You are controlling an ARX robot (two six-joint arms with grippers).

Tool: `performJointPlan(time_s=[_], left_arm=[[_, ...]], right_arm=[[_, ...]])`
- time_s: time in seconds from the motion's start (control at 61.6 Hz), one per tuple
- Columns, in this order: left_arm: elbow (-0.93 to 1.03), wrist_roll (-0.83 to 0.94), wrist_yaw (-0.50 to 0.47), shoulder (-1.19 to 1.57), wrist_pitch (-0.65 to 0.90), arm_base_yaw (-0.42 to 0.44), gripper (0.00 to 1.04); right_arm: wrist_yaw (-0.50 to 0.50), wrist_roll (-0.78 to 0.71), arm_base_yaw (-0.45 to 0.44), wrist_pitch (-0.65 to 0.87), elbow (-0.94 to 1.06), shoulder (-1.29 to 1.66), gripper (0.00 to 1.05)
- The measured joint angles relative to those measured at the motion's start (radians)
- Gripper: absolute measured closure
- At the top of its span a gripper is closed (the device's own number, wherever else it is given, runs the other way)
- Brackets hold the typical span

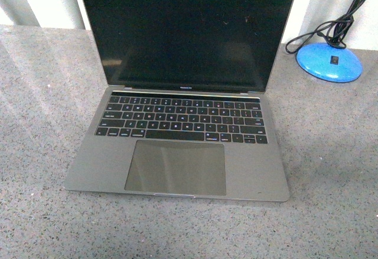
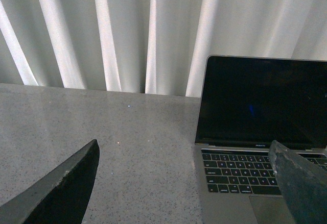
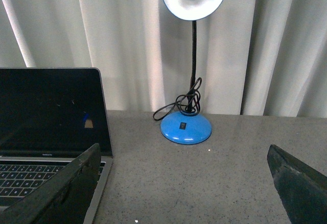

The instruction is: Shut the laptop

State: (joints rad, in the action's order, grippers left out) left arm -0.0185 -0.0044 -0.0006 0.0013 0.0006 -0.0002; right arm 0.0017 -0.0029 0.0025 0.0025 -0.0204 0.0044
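The laptop (image 1: 183,129) stands open on the grey speckled table in the front view, screen black and upright, black keys and large trackpad facing me. Neither gripper shows in the front view. In the left wrist view the laptop (image 2: 255,132) is ahead, and my left gripper (image 2: 186,183) is open with nothing between its fingers, over bare table beside the laptop's left edge. In the right wrist view the laptop (image 3: 51,117) shows partly, and my right gripper (image 3: 184,183) is open and empty over the table beside the laptop's right edge.
A blue-based desk lamp (image 3: 186,127) with a black coiled cord stands at the back right; its base also shows in the front view (image 1: 329,62). White curtains (image 2: 127,30) hang behind the table. The grey table (image 1: 47,123) spreads on both sides of the laptop.
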Motion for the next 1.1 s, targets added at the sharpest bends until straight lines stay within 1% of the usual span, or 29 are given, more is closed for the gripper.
performJointPlan(time_s=[0.827, 0.86, 0.876, 0.892, 0.908, 0.925, 0.941, 0.957, 0.99, 1.006, 1.022, 1.054, 1.087, 1.103], left_arm=[[0.0, 0.0, 0.0, 0.0, 0.0, 0.0, 0.07], [0.0, 0.0, -0.002, 0.0, 0.0, 0.0, 0.07], [-0.001, -0.002, -0.018, 0.004, -0.002, -0.004, 0.07], [-0.004, -0.021, -0.081, 0.02, -0.016, -0.023, 0.07], [-0.01, -0.03, -0.164, 0.044, -0.024, -0.045, 0.07], [-0.01, -0.034, -0.183, 0.06, -0.022, -0.056, 0.07], [-0.013, -0.043, -0.274, 0.097, -0.003, -0.067, 0.07], [-0.014, -0.047, -0.321, 0.143, 0.026, -0.071, 0.07], [-0.015, -0.047, -0.395, 0.214, 0.082, -0.064, 0.07], [-0.016, -0.048, -0.388, 0.289, 0.149, -0.04, 0.07], [-0.018, -0.05, -0.383, 0.314, 0.172, -0.031, 0.07], [-0.035, -0.048, -0.342, 0.445, 0.29, 0.016, 0.07], [-0.06, -0.047, -0.286, 0.554, 0.381, 0.054, 0.07], [-0.076, -0.047, -0.261, 0.606, 0.423, 0.07, 0.07]], right_arm=[[0.0, 0.0, 0.0, 0.0, 0.0, 0.0, 0.1], [0.038, 0.01, 0.011, -0.016, -0.005, 0.011, 0.1], [0.104, 0.035, 0.029, -0.053, -0.018, 0.031, 0.1], [0.184, 0.052, 0.053, -0.083, -0.037, 0.071, 0.1], [0.222, 0.067, 0.063, -0.087, -0.042, 0.095, 0.1], [0.292, 0.085, 0.079, -0.081, -0.049, 0.148, 0.1], [0.346, 0.096, 0.09, -0.059, -0.053, 0.206, 0.1], [0.369, 0.099, 0.093, -0.044, -0.053, 0.235, 0.1], [0.428, 0.1, 0.099, 0.034, -0.053, 0.349, 0.1], [0.431, 0.098, 0.1, 0.083, -0.056, 0.411, 0.1], [0.425, 0.095, 0.1, 0.132, -0.062, 0.473, 0.1], [0.397, 0.074, 0.102, 0.257, -0.089, 0.634, 0.1], [0.373, 0.06, 0.102, 0.327, -0.114, 0.732, 0.1], [0.348, 0.044, 0.101, 0.389, -0.146, 0.826, 0.1]])
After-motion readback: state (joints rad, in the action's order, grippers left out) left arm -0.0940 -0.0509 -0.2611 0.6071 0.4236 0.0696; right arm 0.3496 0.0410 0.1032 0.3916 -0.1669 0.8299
